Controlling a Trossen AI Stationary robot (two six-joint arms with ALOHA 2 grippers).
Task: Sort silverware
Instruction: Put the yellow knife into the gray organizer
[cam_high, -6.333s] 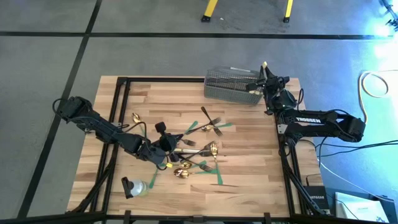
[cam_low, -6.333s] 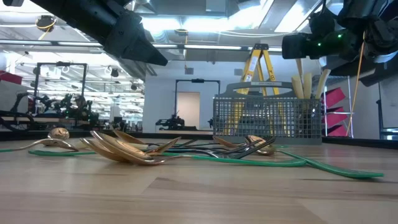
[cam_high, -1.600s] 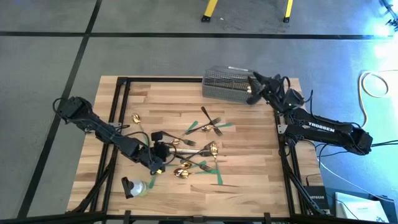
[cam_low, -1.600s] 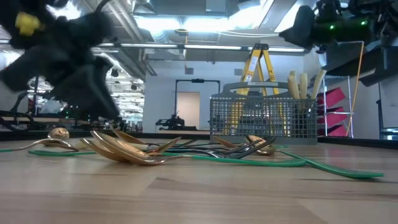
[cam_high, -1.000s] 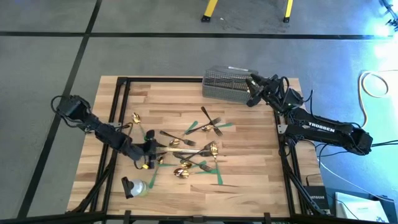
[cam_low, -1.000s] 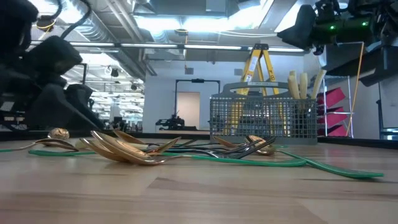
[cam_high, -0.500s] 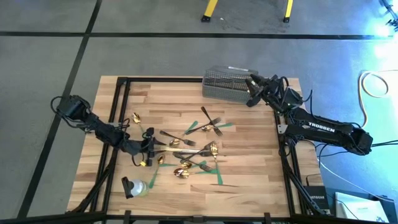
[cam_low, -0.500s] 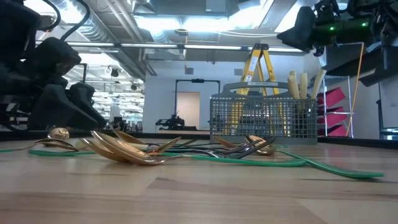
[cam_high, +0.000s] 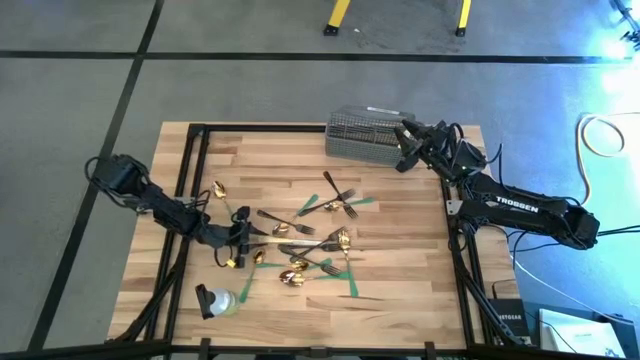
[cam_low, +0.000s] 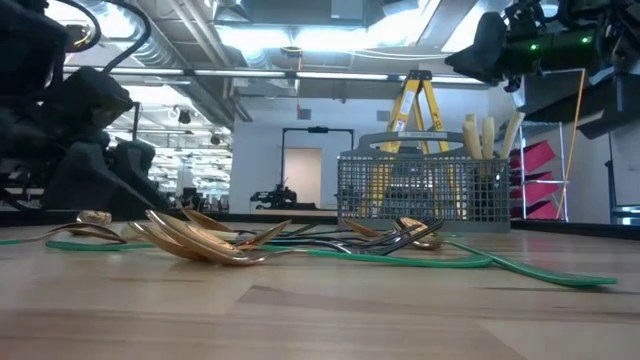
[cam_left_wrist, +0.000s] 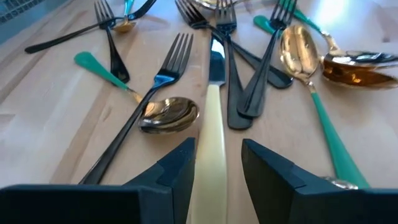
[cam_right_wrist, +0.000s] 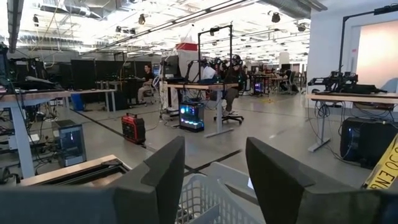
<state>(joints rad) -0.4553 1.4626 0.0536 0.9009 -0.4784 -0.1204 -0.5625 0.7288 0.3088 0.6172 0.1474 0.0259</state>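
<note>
On the table's left side, the left gripper (cam_high: 240, 235) sits low at the edge of the scattered silverware (cam_high: 300, 235), its jaws apart on either side of a cream-handled knife (cam_left_wrist: 211, 134) that lies flat on the wood; whether the fingers (cam_left_wrist: 180, 165) actually touch the handle cannot be told. Dark forks (cam_left_wrist: 152, 93) and gold spoons (cam_left_wrist: 169, 115) lie tangled around the knife in the middle of the table (cam_high: 400, 250), the spoons with green handles. At the far right corner, a grey wire mesh basket (cam_high: 362, 135) holds cream handles upright, and the right gripper (cam_high: 405, 150) hovers just above its rim, jaws apart and empty.
</note>
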